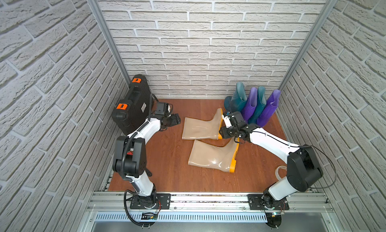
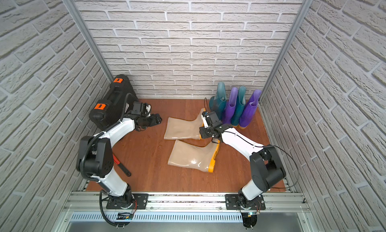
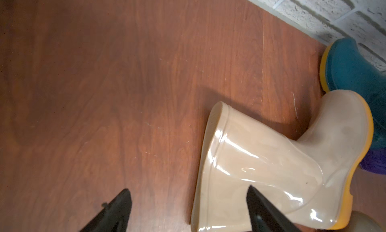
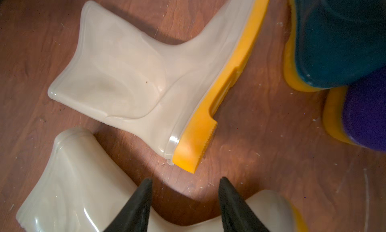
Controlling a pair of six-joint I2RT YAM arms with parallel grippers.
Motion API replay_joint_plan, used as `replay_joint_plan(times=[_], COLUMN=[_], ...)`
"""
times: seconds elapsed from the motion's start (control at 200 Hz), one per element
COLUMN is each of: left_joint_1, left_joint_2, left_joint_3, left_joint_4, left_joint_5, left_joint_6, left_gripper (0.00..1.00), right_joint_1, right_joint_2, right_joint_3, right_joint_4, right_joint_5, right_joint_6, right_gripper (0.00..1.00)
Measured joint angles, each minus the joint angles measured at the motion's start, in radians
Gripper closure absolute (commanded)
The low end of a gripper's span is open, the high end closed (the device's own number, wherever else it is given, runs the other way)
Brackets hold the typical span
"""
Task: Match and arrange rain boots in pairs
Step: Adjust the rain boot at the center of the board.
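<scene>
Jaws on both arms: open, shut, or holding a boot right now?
Left gripper: open, jaws wide apart, holding nothing.
Right gripper: open, jaws apart, holding nothing.

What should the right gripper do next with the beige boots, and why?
Probably ease the right gripper forward and close on the farther beige boot at its yellow heel: it and the nearer beige boot lie on their sides, and the open fingers hang just short of that heel.

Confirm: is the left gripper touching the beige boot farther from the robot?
Apart. In both top views a strip of floor shows between the left gripper and the cuff of the far beige boot.
</scene>
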Motion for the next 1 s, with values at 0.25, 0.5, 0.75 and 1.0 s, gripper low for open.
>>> replay_joint_plan(times=[0.25, 0.5, 0.75, 1.0], left_joint_1=[-0.001, -0.001, -0.001, -0.003], left_joint_2=[0.192, 0.346, 0.421, 0.444], left_joint_3=[0.111, 0.223, 0.292, 0.3], left_joint_4=[0.056, 0.096, 0.116, 0.128], left_joint_5=[0.182, 0.311, 0.393, 0.478], left_joint_6=[0.023, 0.061, 0.084, 0.088], left_gripper=[0.23, 0.28, 0.38, 0.51], right_joint_1=[0.014, 0.014, 0.014, 0.014], right_joint_2=[0.103, 0.129, 0.129, 0.13], right_joint_3=[0.053, 0.053, 0.053, 0.053], right_joint_4=[0.003, 0.006, 0.007, 0.007], right_joint_5=[-0.013, -0.023, -0.023, -0.023], right_joint_6=[0.044, 0.056, 0.057, 0.057], right_gripper=[0.56, 0.57, 0.57, 0.57])
